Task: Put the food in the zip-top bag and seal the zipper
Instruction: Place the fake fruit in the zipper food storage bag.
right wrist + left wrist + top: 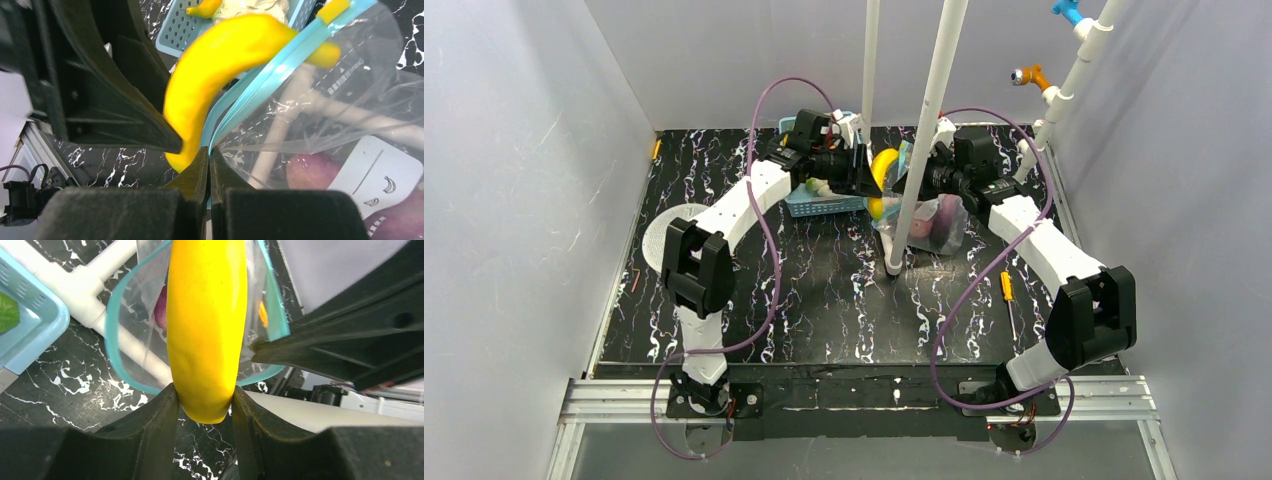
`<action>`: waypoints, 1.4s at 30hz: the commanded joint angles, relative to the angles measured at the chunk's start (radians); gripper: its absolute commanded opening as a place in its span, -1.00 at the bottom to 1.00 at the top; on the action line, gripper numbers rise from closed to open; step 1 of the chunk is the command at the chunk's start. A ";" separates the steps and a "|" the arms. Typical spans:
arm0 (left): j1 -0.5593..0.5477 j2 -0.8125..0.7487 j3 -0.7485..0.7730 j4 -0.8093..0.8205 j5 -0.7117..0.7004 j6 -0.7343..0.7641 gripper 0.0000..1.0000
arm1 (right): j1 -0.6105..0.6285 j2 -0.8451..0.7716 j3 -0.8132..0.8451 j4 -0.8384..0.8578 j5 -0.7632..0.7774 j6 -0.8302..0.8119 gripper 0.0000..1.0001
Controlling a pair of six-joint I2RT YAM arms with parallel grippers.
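At top centre overhead, the left gripper (204, 396) clamps the banana (205, 315) at the mouth of the zip-top bag (350, 100). The right gripper (208, 155) pinches its teal zipper (270, 70) (a purple piece (306, 171) lies inside).

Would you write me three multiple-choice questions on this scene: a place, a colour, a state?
1. Where is the banana? A on the tabletop; B in the left gripper, at the zip-top bag's mouth; C beneath that bag.
2. What colour is the zipper? A teal-blue; B red; C black.
3. How is the right gripper? A wide open; B holding the banana; C shut on the zipper.
Key: 1 B, clamped over the mouth; 2 A, the strip shows teal; 3 C, jaws pinch the strip.
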 commanded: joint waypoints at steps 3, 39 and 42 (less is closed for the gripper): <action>0.052 -0.054 0.067 -0.057 0.196 0.025 -0.83 | -0.002 0.015 0.050 0.041 -0.043 -0.022 -0.97; -0.042 -0.143 -0.106 0.011 -0.047 -0.066 0.39 | -0.002 0.015 0.052 0.052 -0.039 0.028 -0.97; -0.012 -0.186 -0.138 0.009 -0.047 -0.073 0.40 | -0.005 0.014 0.052 0.045 -0.024 0.028 -0.97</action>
